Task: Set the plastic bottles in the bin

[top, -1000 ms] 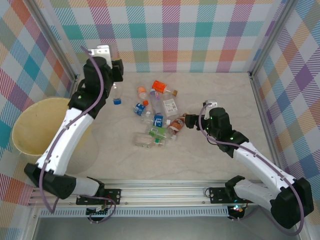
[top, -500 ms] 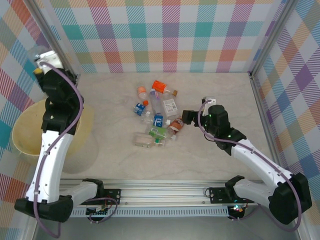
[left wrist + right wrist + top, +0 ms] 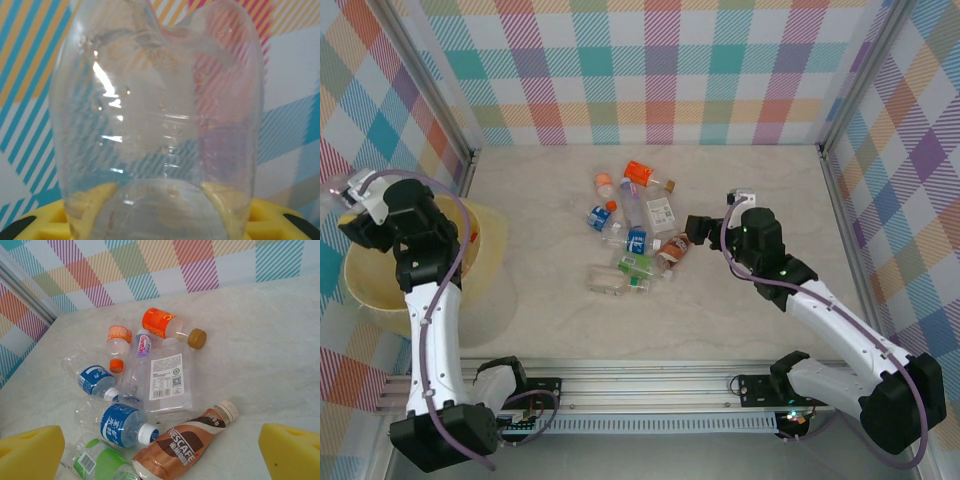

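left gripper (image 3: 348, 204) clenched on a clear bottle (image 3: 155, 125), label-less, dented near the top. in the left wrist view its yellow pads (image 3: 272, 221) press the bottle's lower body from both sides. in the top view this gripper sits high at the far left, over the far-left rim of the bin (image 3: 375, 268); bottle reads as a faint clear shape at the frame edge, checked wall (image 3: 295, 75) behind it. cannot tell whether anything already lies inside the bin, as the arm covers part of it.

right gripper (image 3: 698, 226) released, jaws wide apart, nothing between them; both yellow pads (image 3: 30, 452) show at the lower corners of the right wrist view. it hovers just beside the right end of the pile, nearest the brown nescafe bottle (image 3: 185, 442), which lies on its side, white cap toward the gripper, not touching it.

rest of the plastic bottles lie in a loose cluster mid table (image 3: 770, 180), well apart from the bin: flat clear bottle with white label (image 3: 167, 382), orange-label bottle (image 3: 162, 324) with tan cap at the far side, small orange-cap bottle (image 3: 117, 342), two blue-label bottles (image 3: 120, 424), green-label bottle (image 3: 95, 460) at the near edge.
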Motion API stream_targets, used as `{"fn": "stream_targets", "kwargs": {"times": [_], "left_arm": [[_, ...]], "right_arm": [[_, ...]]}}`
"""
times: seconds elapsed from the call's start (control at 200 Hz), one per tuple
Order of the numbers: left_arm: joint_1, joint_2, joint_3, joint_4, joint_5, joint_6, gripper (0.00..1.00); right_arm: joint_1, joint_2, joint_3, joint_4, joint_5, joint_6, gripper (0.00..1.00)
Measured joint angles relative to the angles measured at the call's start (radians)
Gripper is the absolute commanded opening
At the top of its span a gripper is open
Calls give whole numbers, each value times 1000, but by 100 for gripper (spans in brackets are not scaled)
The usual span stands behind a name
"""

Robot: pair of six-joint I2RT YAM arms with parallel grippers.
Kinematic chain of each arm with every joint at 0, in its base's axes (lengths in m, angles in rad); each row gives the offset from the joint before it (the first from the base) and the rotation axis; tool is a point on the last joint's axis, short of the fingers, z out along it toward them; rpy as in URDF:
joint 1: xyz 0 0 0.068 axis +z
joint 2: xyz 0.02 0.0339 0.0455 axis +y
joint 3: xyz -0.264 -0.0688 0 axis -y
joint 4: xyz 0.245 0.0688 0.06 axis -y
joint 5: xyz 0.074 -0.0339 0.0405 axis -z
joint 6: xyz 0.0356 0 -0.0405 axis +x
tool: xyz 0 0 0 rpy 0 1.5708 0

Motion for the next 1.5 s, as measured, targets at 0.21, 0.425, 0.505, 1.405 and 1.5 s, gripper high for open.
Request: {"fn": "stream_targets", "kwargs": {"times": [0.21, 0.425, 0.505, 1.405, 1.5], "left_arm": [[124, -13, -54, 19, -2, -56, 46], [166, 7, -40, -75, -4, -190, 64], [172, 19, -9, -148, -7, -239, 71], [60, -81, 121, -599, 424, -721, 100], [13, -100, 88, -597, 512, -758, 100]], "right_arm": [[0, 20, 42, -8, 0, -23, 100], [0, 28, 42, -10, 0, -33, 100], [0, 28, 42, -10, 0, -38, 100], [0, 151, 80, -117, -68, -14, 100], [0, 181, 80, -129, -132, -22, 100]]}}
